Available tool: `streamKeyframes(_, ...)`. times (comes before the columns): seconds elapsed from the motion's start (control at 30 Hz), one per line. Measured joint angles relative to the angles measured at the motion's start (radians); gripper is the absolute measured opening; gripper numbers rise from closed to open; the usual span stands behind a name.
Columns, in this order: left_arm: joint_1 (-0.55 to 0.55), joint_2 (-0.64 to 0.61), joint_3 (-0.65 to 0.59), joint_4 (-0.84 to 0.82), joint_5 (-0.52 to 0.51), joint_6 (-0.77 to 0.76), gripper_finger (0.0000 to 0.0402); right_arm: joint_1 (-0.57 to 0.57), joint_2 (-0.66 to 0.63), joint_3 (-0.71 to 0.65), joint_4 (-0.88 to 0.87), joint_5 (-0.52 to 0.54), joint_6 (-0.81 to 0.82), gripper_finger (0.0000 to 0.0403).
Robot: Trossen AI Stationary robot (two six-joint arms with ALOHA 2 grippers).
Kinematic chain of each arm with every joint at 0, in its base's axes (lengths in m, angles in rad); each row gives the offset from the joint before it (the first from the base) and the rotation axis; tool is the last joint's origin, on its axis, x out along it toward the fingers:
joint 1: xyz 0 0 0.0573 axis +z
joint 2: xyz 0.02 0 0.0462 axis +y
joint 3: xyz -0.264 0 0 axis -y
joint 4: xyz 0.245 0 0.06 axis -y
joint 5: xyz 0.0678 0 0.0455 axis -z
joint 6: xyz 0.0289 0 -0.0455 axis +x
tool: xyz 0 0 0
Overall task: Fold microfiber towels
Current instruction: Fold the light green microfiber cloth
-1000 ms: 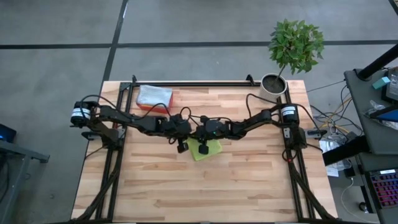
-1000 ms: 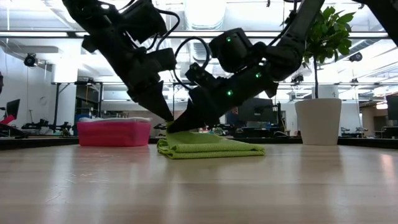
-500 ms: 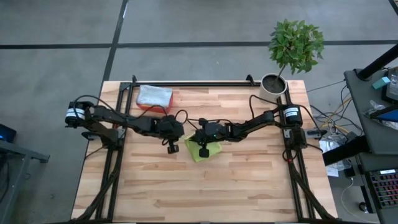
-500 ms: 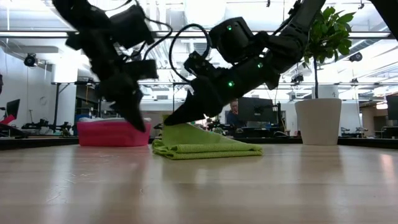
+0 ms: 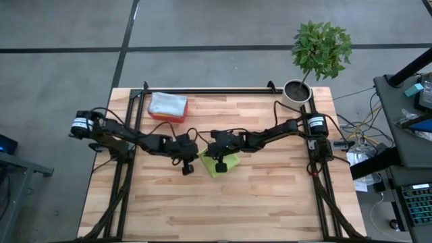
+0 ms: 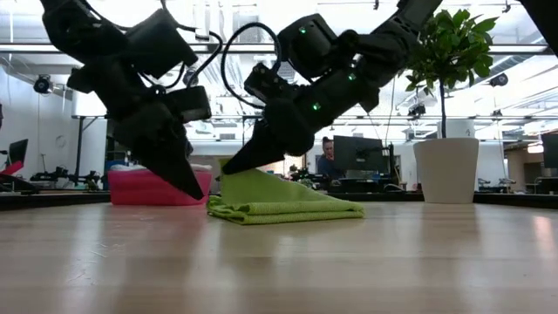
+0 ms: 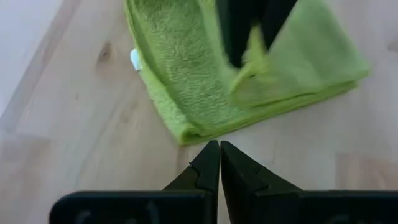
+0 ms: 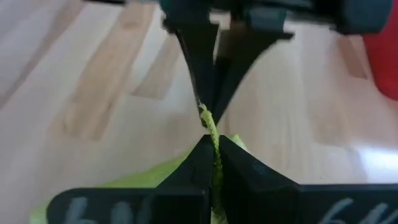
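Lime-green towel (image 6: 279, 202) rises mid-frame, its corner pinched by the right gripper (image 6: 228, 164) for folding (left gripper (image 6: 193, 187) closed, empty).

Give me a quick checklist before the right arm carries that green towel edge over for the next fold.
1. Right gripper shut on the lime green towel: ok, an edge is pinched and lifted in the low view.
2. Left gripper free of the cloth: ok, shut and empty, beside the towel above the table.
3. Rest of the towel lying flat: ok, the lower layers rest on the wood.
4. Path clear of the left arm: not ok, its fingers hang close to the towel's edge.
5. Pink-red bin out of the way: ok, it sits at the table's far side.
6. Fold edges lined up: cannot tell.
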Motion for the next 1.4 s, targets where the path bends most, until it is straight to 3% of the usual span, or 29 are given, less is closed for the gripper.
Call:
streamKeyframes(0.23,-0.002,0.083,-0.011,0.111,-0.104,-0.005,0.0000,0.000,0.000,0.017,-0.005,-0.021,-0.012,0.0008)
streamKeyframes(0.37,-0.001,0.109,-0.011,0.103,-0.189,-0.002,0.0000,0.000,0.001,0.017,-0.013,-0.021,-0.012,0.0008)
streamKeyframes(0.6,0.000,0.111,-0.012,0.107,-0.246,0.002,0.0000,-0.010,0.057,0.048,0.003,-0.003,-0.010,0.0008)
streamKeyframes(0.73,0.001,0.111,-0.012,0.107,-0.252,0.003,0.0000,-0.022,0.091,0.083,0.018,0.063,-0.012,0.0008)
streamKeyframes(1.07,0.007,0.112,-0.012,0.108,-0.272,0.001,0.0000,-0.045,0.097,0.092,0.006,0.033,0.012,0.0011)
streamKeyframes(1.4,0.007,0.112,-0.011,0.144,-0.272,0.003,0.0000,-0.057,0.139,0.107,0.023,0.024,0.082,0.0066)
